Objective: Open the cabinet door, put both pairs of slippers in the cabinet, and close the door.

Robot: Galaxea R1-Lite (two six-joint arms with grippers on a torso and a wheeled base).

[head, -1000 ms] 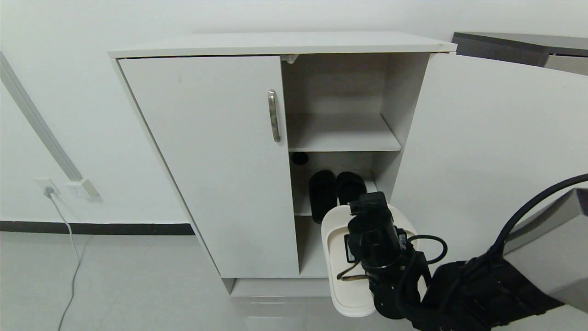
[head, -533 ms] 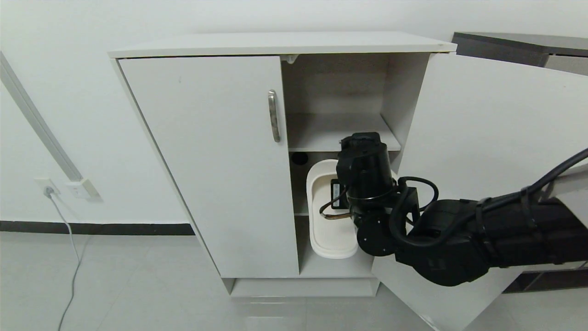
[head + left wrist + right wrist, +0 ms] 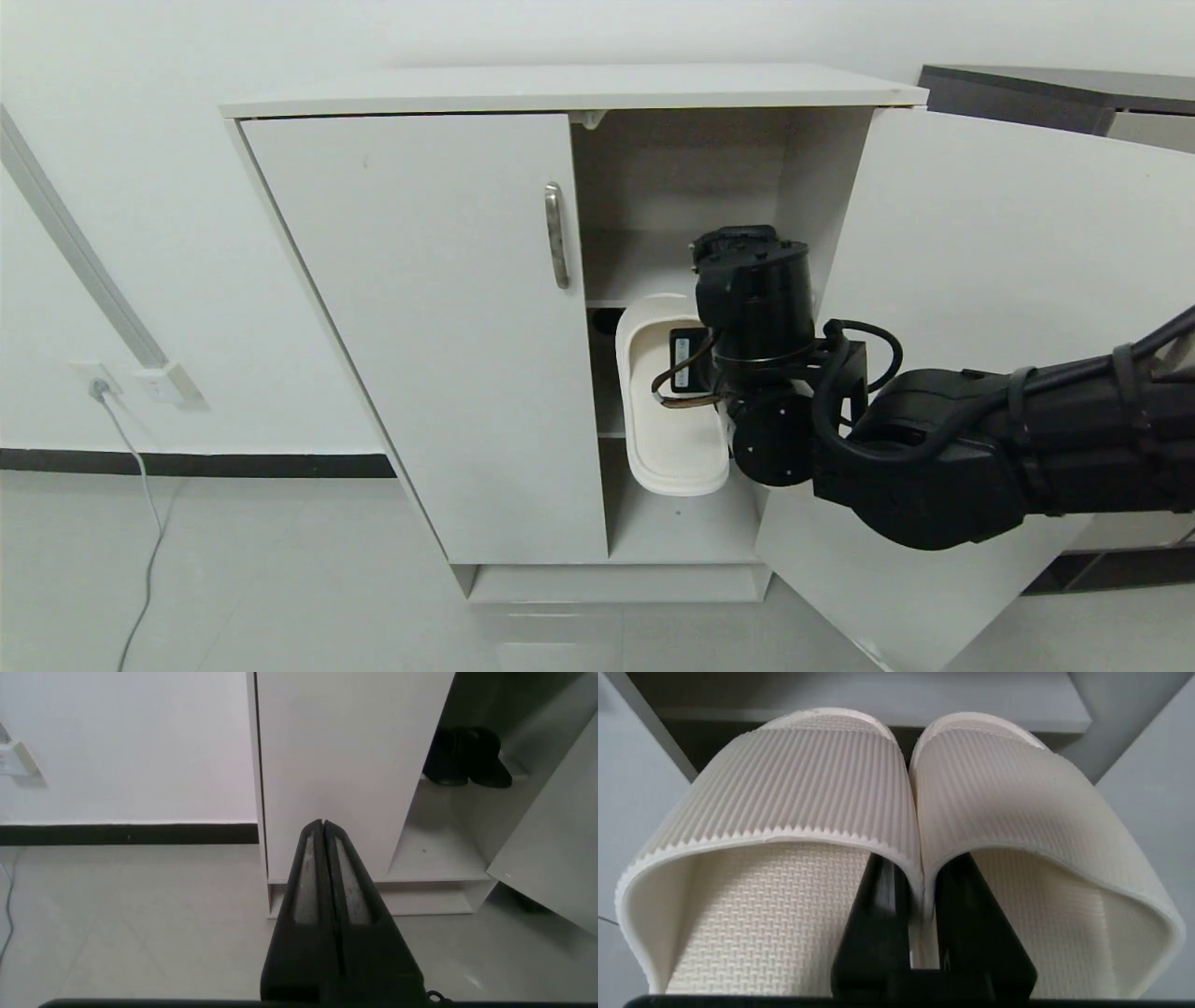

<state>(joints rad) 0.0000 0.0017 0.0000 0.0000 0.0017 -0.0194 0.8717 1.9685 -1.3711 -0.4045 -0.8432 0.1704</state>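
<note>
Pinching the white slippers (image 3: 803,793) where their inner strap edges meet, our right gripper (image 3: 920,905) holds the pair side by side in the open right half of the cabinet (image 3: 560,89), toes inward. We see a small label (image 3: 681,371) on that wrist, its print too small to tell. Our left gripper (image 3: 322,859), fingers pressed together, hangs low facing the black slippers (image 3: 467,754) on their shelf

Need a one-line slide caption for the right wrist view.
Right jaws clamp the white slippers by their adjoining straps, facing the cabinet shelf.
</note>
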